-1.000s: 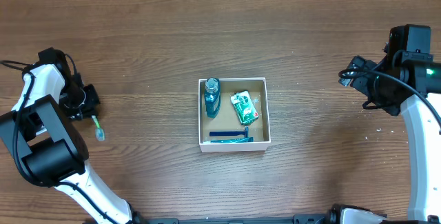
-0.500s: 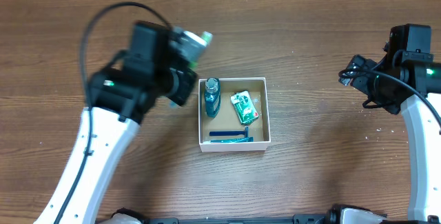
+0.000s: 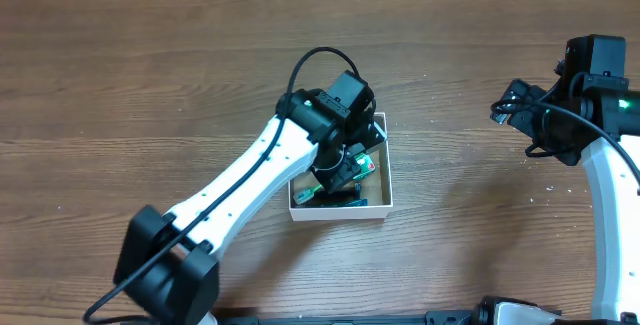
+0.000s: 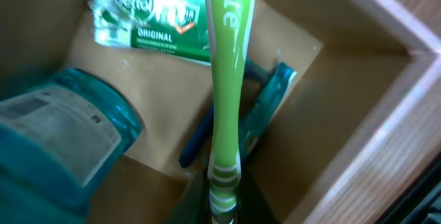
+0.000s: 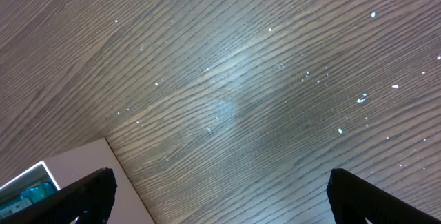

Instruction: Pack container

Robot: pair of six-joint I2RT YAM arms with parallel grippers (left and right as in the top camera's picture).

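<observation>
The container [image 3: 345, 213] stands in the middle of the counter [image 3: 150, 65]. The left arm [image 3: 260, 180] reaches over it, and its fingers [image 3: 338, 173] are clenched on the middle of a green toothbrush [image 4: 224, 79].

In the left wrist view, the toothbrush runs straight out from the fingers. One end points over the green soap packet [image 4: 155, 27], and it passes above a blue item [image 4: 265, 107], perhaps a razor. The teal bottle [image 4: 62, 141] lies to one side. The cardboard wall [image 4: 358, 114] is near on the other side.

So the box floor is directly under the fingers. I judge that the coming move is only to lower and let go, if the long axis fits between the walls.

The right fingers [image 5: 386, 196] are released, over bare counter and well apart, so the left arm is the nearer one.
</observation>
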